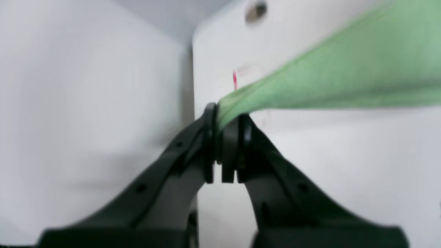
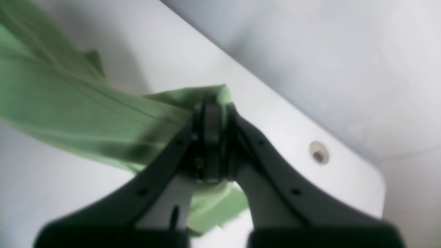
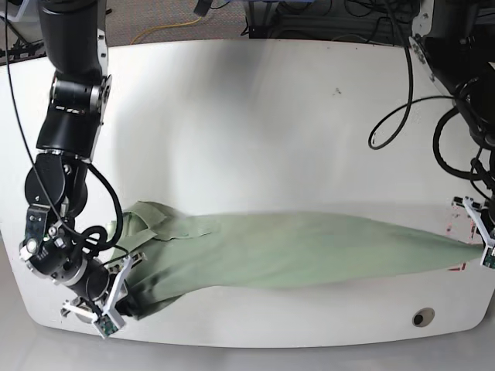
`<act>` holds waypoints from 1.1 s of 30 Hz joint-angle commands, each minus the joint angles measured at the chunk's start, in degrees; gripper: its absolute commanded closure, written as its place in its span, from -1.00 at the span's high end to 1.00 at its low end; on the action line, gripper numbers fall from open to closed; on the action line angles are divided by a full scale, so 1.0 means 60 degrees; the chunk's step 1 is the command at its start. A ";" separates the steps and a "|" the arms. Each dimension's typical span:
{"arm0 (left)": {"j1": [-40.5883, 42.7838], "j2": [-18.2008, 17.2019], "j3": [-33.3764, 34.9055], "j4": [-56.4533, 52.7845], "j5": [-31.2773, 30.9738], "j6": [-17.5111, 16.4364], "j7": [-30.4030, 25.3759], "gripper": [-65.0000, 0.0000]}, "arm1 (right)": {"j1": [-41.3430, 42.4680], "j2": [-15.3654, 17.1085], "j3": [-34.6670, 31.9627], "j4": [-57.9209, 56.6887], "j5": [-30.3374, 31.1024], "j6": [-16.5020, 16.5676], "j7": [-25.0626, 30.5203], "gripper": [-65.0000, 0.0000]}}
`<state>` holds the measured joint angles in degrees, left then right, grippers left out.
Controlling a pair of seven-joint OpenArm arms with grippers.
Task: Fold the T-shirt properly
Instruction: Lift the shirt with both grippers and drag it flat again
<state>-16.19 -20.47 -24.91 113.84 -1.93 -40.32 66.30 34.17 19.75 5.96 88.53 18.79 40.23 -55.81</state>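
Both claws (image 1: 225, 137) (image 2: 215, 141) clamped on soft, limp T-shirt (image 3: 286, 251), at ends nearest table's (image 3: 255, 93) near corners; wrinkles easily, best gripped by corners, kept taut.

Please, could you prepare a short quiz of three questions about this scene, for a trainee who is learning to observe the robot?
1. True or false: the black left gripper and the black right gripper both hold the pale green, soft cloth T-shirt.
2. Fill in: the T-shirt is stretched between the grippers above a smooth ______ table.
3. Multiple choice: at which gripper does the T-shirt narrow to a point in the base view?
a) the left gripper
b) the right gripper

Key: 1. true; 2. white; 3. a
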 commanded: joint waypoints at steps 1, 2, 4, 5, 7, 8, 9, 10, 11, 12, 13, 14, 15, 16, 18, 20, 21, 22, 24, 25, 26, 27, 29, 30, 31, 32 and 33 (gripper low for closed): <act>0.0507 0.0034 -0.0179 0.0155 -0.0095 0.0053 -0.0845 -1.00 | -0.0384 -0.0061 0.0216 0.0637 0.0056 -0.0038 -0.0009 -1.00; 0.0873 0.0093 -0.0325 0.0155 -0.0095 0.0053 -0.1036 -1.00 | -0.0721 -0.0075 0.0319 0.0813 0.0056 -0.0038 -0.0068 -1.00; 0.1401 0.0210 -0.0530 0.0155 -0.0095 0.0053 -0.1241 -1.00 | -0.1249 -0.0222 0.0421 0.1120 0.0056 -0.0038 -0.0097 -1.00; 0.1767 0.0283 -0.0633 0.0155 -0.0095 0.0053 -0.1388 -1.00 | -0.1688 -0.0383 0.0509 0.1384 0.0056 -0.0038 -0.0097 -1.00; 0.2207 0.0342 -0.0750 0.0140 -0.0095 0.0053 -0.1622 -1.00 | -0.2333 -0.0559 0.0729 0.1823 0.0056 -0.0038 -0.0112 -1.00; 0.2412 0.0342 -0.0765 0.0125 -0.0095 0.0053 -0.1754 -1.00 | -0.2655 -0.0617 0.0817 0.1999 0.0056 -0.0038 -0.0112 -1.00; 0.2661 0.0342 -0.0809 0.0125 -0.0095 0.0053 -0.1900 -1.00 | -0.3007 -0.0720 0.0890 0.2204 0.0056 -0.0038 -0.0112 -1.00; 0.2983 0.0342 -0.0882 0.0125 -0.0095 0.0053 -0.2091 -1.00 | -0.3403 -0.0881 0.0993 0.2424 0.0056 -0.0038 -0.0112 -1.00; 0.3203 0.0342 -0.0955 0.0125 -0.0095 0.0053 -0.2193 -1.00 | -0.3696 -0.0969 0.1022 0.2541 0.0056 -0.0038 -0.0112 -1.00; 0.3393 0.0342 -0.1043 0.0111 -0.0095 0.0053 -0.2281 -1.00 | -0.4018 -0.1057 0.1110 0.2673 0.0056 -0.0038 -0.0112 -1.00; 0.3569 0.0342 -0.1146 0.0096 -0.0095 0.0053 -0.2325 -1.00 | -0.4340 -0.1159 0.1227 0.2776 0.0056 -0.0038 -0.0112 -1.00; 0.3730 0.0342 -0.1204 0.0096 -0.0095 0.0053 -0.2325 -1.00 | -0.4604 -0.1233 0.1315 0.2849 0.0056 -0.0038 -0.0112 -1.00; 0.3862 0.0342 -0.1248 0.0096 -0.0095 0.0053 -0.2325 -1.00 | -0.4853 -0.1335 0.1388 0.2893 0.0056 -0.0038 -0.0112 -1.00; 0.4038 0.0342 -0.1307 0.0096 -0.0095 0.0053 -0.2325 -1.00 | -0.5146 -0.1394 0.1476 0.3010 0.0056 -0.0038 -0.0112 -1.00; 0.4331 0.0342 -0.1556 0.0096 -0.0095 0.0053 -0.2325 -1.00 | -0.5630 -0.1482 0.1725 0.3171 0.0056 -0.0038 -0.0112 -1.00; 0.4566 0.0342 -0.1878 0.0067 -0.0081 0.0053 -0.2325 -1.00 | -0.6025 -0.1482 0.1842 0.3289 0.0056 -0.0038 -0.0112 -1.00; 0.4639 0.0342 -0.1966 0.0067 -0.0066 0.0053 -0.2325 -1.00 | -0.6142 -0.1482 0.1857 0.3289 0.0056 -0.0038 -0.0097 -1.00; 0.4756 0.0357 -0.2069 0.0067 -0.0051 0.0053 -0.2325 -1.00 | -0.6289 -0.1482 0.1857 0.3289 0.0056 -0.0038 -0.0097 -1.00; 0.4976 0.0357 -0.2230 0.0067 -0.0051 0.0053 -0.2325 -1.00 | -0.6597 -0.1482 0.1960 0.3289 0.0056 -0.0038 -0.0097 -1.00; 0.5035 0.0357 -0.2274 0.0067 -0.0051 0.0053 -0.2325 -1.00 | -0.6714 -0.1482 0.2106 0.3289 0.0056 -0.0038 -0.0097 -1.00; 0.5122 0.0357 -0.2303 0.0037 -0.0051 0.0053 -0.2325 -1.00 | -0.6831 -0.1482 0.2297 0.3289 0.0056 -0.0038 -0.0097 -1.00; 0.5240 0.0357 -0.2318 -0.0021 -0.0051 0.0053 -0.2325 -1.00 | -0.6978 -0.1496 0.2429 0.3289 0.0085 -0.0038 -0.0097 -1.00; 0.5386 0.0357 -0.2318 -0.0109 -0.0051 0.0053 -0.2325 -1.00 | -0.7315 -0.1496 0.2560 0.3274 0.0437 -0.0038 -0.0097 -0.98; 0.5386 0.0357 -0.2318 -0.0109 -0.0051 0.0053 -0.2325 -1.00 | -0.7461 -0.1482 0.2575 0.3274 0.0657 -0.0038 -0.0097 -0.95; 0.5415 0.0357 -0.2333 -0.0109 -0.0051 0.0053 -0.2325 -1.00 | -0.7593 -0.1452 0.2575 0.3274 0.0876 -0.0038 -0.0097 -0.91; 0.5518 0.0357 -0.2333 -0.0124 -0.0051 0.0053 -0.2325 -1.00 | -0.7754 -0.1409 0.2575 0.3274 0.1111 -0.0038 -0.0097 -0.87; 0.5606 0.0357 -0.2289 -0.0109 -0.0051 0.0053 -0.2325 -1.00 | -0.7959 -0.1394 0.2575 0.3274 0.1433 -0.0038 -0.0097 -0.83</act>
<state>17.17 -17.21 -38.35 112.33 -2.57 -40.53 53.06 -13.37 10.68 21.26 106.98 24.62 39.94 -57.43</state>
